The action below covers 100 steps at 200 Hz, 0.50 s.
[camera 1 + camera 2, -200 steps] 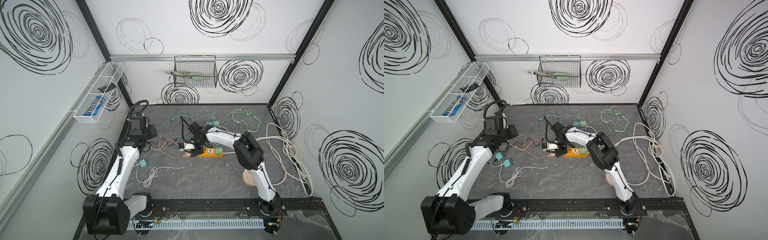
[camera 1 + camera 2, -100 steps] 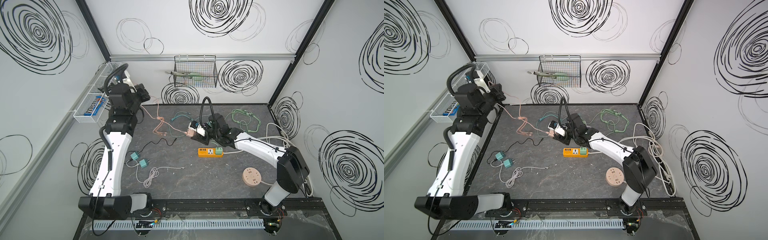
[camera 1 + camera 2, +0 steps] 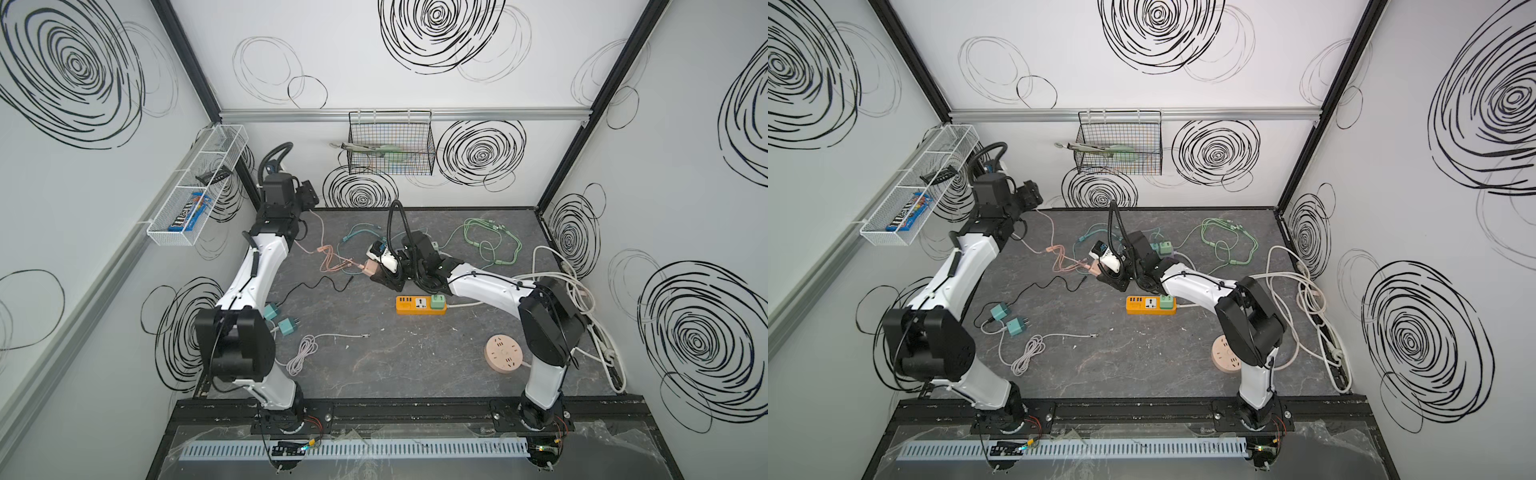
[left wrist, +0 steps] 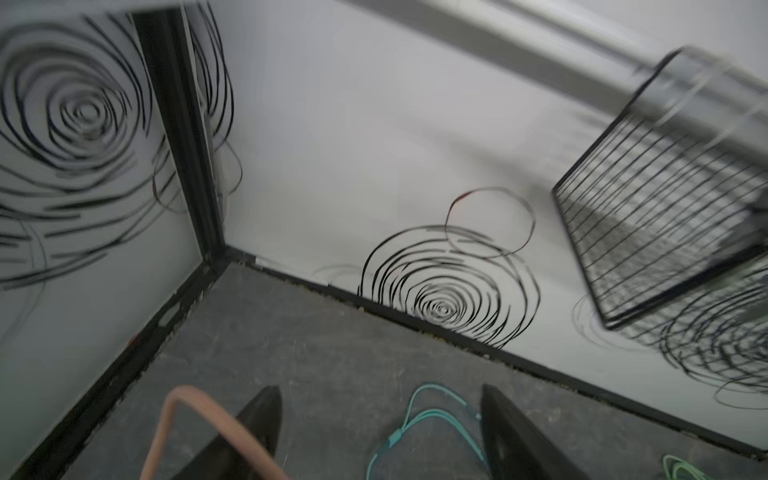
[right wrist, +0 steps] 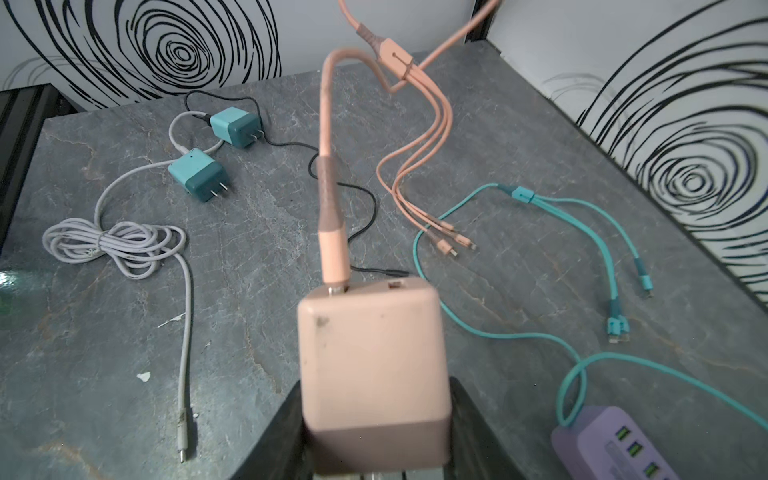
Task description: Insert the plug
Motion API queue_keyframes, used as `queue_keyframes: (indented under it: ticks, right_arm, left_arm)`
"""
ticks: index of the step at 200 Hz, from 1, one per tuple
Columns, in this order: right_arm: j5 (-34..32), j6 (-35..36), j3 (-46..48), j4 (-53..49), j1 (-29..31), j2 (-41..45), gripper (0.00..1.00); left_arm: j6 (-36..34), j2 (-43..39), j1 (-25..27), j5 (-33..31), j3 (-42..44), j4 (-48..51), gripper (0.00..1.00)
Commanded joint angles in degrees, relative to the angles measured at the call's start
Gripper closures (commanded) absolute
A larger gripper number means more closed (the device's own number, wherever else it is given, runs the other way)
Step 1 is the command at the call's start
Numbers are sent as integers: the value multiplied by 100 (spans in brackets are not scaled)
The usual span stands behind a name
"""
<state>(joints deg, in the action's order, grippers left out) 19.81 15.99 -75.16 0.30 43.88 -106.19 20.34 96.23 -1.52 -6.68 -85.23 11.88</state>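
Left claw (image 4: 378, 395) is up by the back-left corner, fingers spread wide w/ nothing btwn them. The pink cable (image 4: 187, 399) just hangs over the outer side of one finger. It's well apart from the action, so prob not the arm for this.

Mid-scene, right claw (image 3: 380, 272) is clamped on the sides of the pink charger (image 5: 370, 345), w/ the cable end pointing away from the wrist. Prongs are hidden, so can't tell which way they face. Charger looks lifted off the counter (image 3: 374, 357).

Key relation: orange power strip (image 3: 409, 305) lies near the charger, to its right & toward the robot's base in both top views. Its long axis runs side to side. A green plug (image 3: 437, 301) fills its right end, and the free socket (image 3: 422, 304) sits just left of that. Right arm is far nearer, so next prob means bringing the prongs over that socket, then pressing down. Risk: the cable draped on the left claw tugs the charger off line.
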Motion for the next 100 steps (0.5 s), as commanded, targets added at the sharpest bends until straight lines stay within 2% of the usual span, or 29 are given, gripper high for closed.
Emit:
queue_keyframes:
  ticks: [1, 16, 42, 72, 100]
  right_arm:
    - [-17, -219, -11, -190, 21, 47, 75]
    - [-52, -223, 65, -205, 20, 68, 75]
    - [-229, -307, 123, -248, 24, 78, 74]
    - [-332, -369, 169, -275, 20, 83, 74]
    - [-558, -364, 242, -361, 24, 119, 74]
  left_arm:
    - [32, -415, 28, -151, 206, 670, 4]
    - [-21, -709, 91, -159, 404, 836, 4]
    - [-325, -1069, 253, -658, 640, 1308, 4]
    - [-481, -1459, 185, -77, 1047, 1581, 4]
    - [-776, -1708, 244, 60, 1509, 1766, 3]
